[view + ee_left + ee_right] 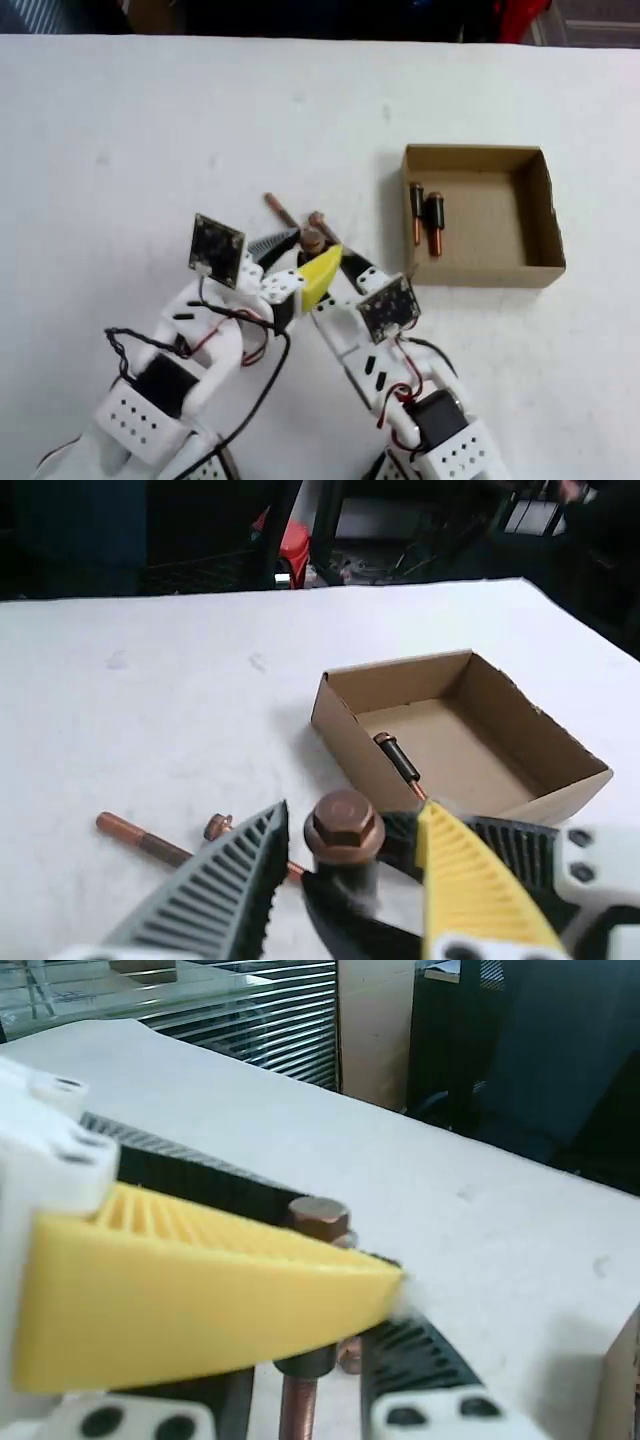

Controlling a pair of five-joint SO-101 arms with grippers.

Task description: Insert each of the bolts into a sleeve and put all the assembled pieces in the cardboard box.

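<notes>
A copper bolt [312,240] stands upright at mid-table, its hex head [343,825] on top and a dark sleeve [345,895] under the head. Copper shaft [300,1410] sticks out below the sleeve. My left gripper [314,245] stands open around the sleeve with its grey finger [235,880] and yellow finger [460,880]. My right gripper [330,1260], with black fingers [400,1355], holds the same piece from the other side, its tips hidden behind the yellow finger. Two loose bolts [280,210] [325,228] lie just beyond.
The cardboard box [470,152] sits to the right of the grippers, open on top, with two assembled pieces [417,210] [435,222] lying inside. Both arms' bodies and cables crowd the near table edge. Bare white tabletop spreads to the left and far side.
</notes>
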